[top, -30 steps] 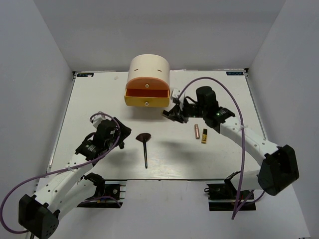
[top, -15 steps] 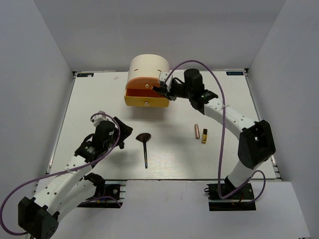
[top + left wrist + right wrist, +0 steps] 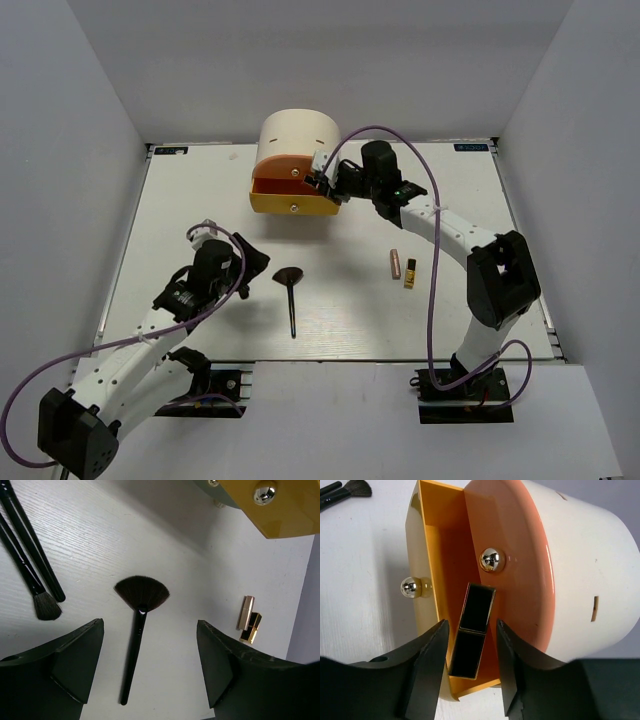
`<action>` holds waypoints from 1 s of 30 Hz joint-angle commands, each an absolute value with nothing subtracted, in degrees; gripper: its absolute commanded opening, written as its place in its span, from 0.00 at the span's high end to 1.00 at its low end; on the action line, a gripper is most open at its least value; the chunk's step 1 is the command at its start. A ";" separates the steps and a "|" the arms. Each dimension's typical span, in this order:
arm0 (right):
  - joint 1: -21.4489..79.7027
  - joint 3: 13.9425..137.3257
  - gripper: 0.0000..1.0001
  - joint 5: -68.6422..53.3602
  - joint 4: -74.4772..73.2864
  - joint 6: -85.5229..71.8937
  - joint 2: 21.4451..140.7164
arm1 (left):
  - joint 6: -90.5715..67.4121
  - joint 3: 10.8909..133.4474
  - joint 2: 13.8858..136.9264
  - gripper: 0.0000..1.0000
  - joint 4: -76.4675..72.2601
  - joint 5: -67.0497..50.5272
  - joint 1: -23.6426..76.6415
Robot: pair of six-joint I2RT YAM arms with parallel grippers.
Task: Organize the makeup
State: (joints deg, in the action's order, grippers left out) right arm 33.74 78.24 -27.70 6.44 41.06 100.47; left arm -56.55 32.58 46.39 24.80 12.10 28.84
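**Step in hand:** stow op, one item at a time into the drawer box. R arm reached to the round cream box, its gripper directly above the pulled-out yellow drawer. The orange drawer above it was shut.

**R end effector:** jaws partly apart. A black-and-gold lipstick lay between them inside the yellow drawer, long axis approx. parallel to the fingers. A sliver of drawer floor showed on each side of it and no pad contact was visible. Judged: item released, not gripped.

**L end effector:** gripper spread wide and empty, hanging to the left of the black fan brush, which lay flat on the table, bristles toward the box.

**Items outstanding, all on the table:**
- two black stick brushes, just left of the fan brush
- rose-gold tube and second lipstick, side by side, well R of the fan brush

**Next move, est.:** R arm to lift straight up clear of the drawer wall before swinging to the tube/lipstick pair. L gripper would need to descend and close across the thin brush handle. The handle sits low on the table, so pad height is the critical param.
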 commanded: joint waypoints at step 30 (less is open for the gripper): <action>0.80 61.36 0.62 -14.75 -15.02 1.06 79.81 | -35.68 89.98 106.32 0.78 25.65 -1.68 50.45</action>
State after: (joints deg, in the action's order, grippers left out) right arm 2.79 64.20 -12.64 -10.37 5.89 83.02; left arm -36.23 83.09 102.83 18.06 -6.17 48.77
